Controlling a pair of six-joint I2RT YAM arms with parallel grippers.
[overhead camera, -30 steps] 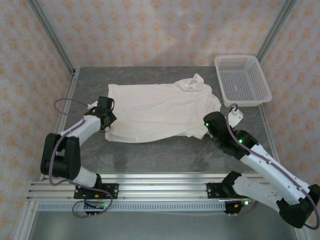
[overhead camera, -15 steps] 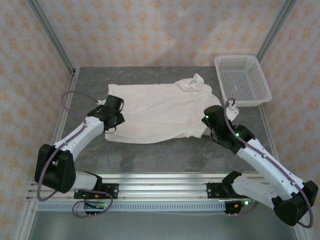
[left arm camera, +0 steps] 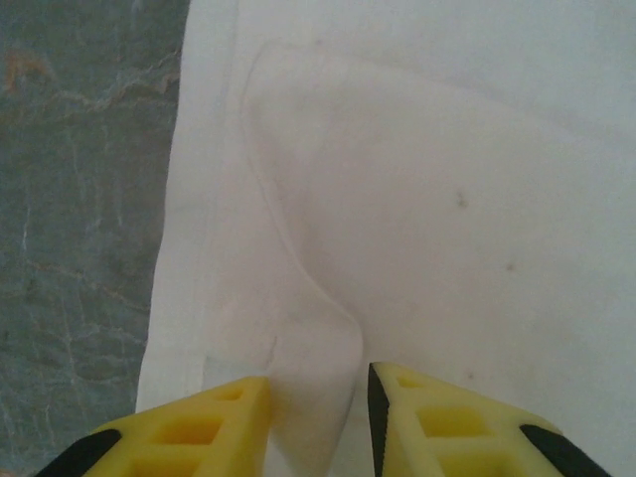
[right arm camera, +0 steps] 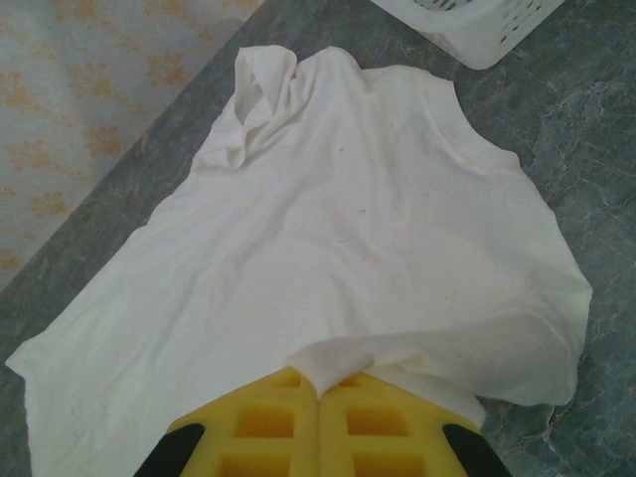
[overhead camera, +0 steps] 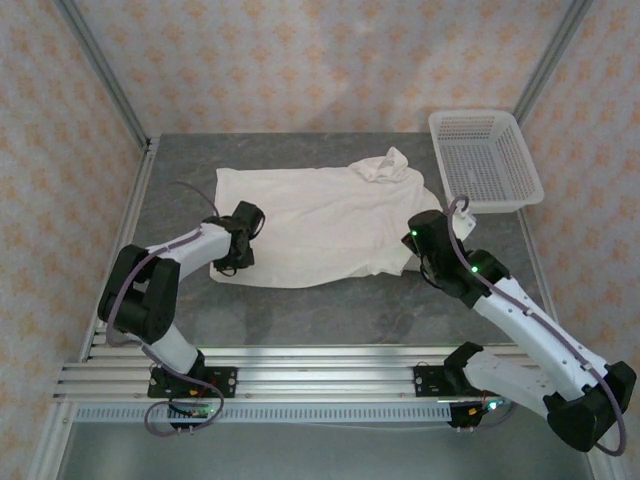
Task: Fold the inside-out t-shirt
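— How does your right pincer (right arm camera: 320, 383) stand?

— Closed tight. My two yellow fingers meet, and a lip of the t-shirt (right arm camera: 348, 229) is nipped between their tips, lifted well off the worktop (overhead camera: 330, 300). That is the near right edge of the cloth.

— And your left pincer (left arm camera: 318, 383)?

— My fingers there stand slightly apart over the left side of the shirt, with a soft ridge of cloth running up between them. The ridge seems to touch both fingers, but I cannot tell whether I am clamping it or only straddling it.

— Where does the shirt lie?

— Spread across the middle of the grey marbled worktop, between my two arms, mostly flat. Ahead of my left fingers one layer lies doubled over another, and its left border runs straight beside bare stone. A few small dark specks dot the cloth.

— Further out?

— At the far right corner of the shirt the cloth is bunched into a crumpled lump (overhead camera: 385, 165). Just beyond it, to the right, sits a white mesh basket (overhead camera: 500, 205), apart from the lump, at the back right of the worktop. Behind everything rises a patterned wall (overhead camera: 320, 60).
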